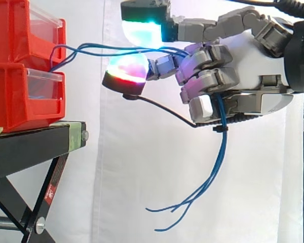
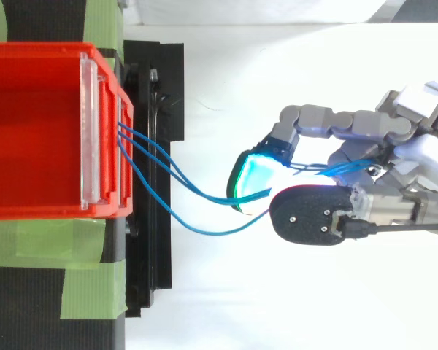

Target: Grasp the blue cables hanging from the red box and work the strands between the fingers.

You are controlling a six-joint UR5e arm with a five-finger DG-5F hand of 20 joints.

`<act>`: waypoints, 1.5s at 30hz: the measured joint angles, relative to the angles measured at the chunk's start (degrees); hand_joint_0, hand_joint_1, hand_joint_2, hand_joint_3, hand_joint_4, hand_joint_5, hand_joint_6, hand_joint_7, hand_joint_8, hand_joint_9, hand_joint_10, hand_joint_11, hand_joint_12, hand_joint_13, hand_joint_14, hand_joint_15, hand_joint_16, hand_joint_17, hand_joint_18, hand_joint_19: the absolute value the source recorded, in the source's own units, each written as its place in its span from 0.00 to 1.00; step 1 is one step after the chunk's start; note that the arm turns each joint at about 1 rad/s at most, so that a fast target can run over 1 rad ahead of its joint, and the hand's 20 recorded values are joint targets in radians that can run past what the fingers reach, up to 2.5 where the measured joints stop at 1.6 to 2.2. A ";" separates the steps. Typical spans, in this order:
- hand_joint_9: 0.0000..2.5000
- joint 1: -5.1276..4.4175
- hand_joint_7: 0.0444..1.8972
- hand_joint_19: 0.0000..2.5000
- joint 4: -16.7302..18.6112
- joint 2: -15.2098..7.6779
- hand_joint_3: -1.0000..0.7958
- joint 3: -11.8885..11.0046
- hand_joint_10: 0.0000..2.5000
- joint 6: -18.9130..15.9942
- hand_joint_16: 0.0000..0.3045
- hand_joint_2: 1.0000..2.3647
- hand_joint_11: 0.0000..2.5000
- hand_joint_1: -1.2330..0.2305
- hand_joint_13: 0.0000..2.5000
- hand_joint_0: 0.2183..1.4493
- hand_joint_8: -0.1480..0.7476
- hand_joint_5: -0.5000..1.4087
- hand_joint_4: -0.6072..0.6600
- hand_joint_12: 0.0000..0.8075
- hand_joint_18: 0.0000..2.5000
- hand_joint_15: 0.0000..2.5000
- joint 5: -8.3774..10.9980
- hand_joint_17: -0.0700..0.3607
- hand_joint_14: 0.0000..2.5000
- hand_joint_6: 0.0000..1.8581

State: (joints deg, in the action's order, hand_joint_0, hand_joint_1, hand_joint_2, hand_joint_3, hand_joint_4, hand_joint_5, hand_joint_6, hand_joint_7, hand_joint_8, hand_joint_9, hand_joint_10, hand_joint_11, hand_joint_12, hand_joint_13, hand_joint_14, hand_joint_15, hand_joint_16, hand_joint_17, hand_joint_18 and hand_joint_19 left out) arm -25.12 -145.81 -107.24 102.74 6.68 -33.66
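Observation:
Thin blue cables run from the front of the stacked red bins rightward into my hand. My fingers are curled round the strands, which pass through the palm and hang down below it, ending in loose tips. One straight finger reaches out above the strands with a cyan-green glowing pad. A second pad glows white and red just below the strands. From above, the cables slip under a cyan-lit fingertip.
The bins stand on a black stand with green tape on its surface. A white curtain hangs behind. Open air lies between the bins and my hand.

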 measured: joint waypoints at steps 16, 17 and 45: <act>0.53 -0.02 0.78 0.29 0.00 0.00 0.37 0.00 1.00 0.04 0.66 0.02 1.00 0.39 0.68 0.48 0.77 0.60 0.61 0.83 0.78 0.77 0.09 0.51 1.00 0.00; 0.53 -0.02 0.77 0.29 0.00 -0.01 0.39 0.00 1.00 0.03 0.66 0.01 1.00 0.39 0.68 0.49 0.77 0.60 0.62 0.83 0.78 0.77 0.09 0.51 1.00 0.00; 0.53 0.37 0.69 0.29 -0.21 0.01 0.54 -0.04 1.00 0.00 0.66 0.63 1.00 0.39 0.68 0.39 0.77 0.60 0.58 0.83 0.78 0.77 0.50 0.51 1.00 0.01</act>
State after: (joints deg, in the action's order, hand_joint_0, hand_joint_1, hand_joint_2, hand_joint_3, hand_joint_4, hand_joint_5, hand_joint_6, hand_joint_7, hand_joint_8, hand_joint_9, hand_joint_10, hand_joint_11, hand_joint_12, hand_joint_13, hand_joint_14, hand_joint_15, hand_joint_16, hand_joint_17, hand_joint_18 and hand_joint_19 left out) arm -24.75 -146.02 -107.23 102.70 6.68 -33.16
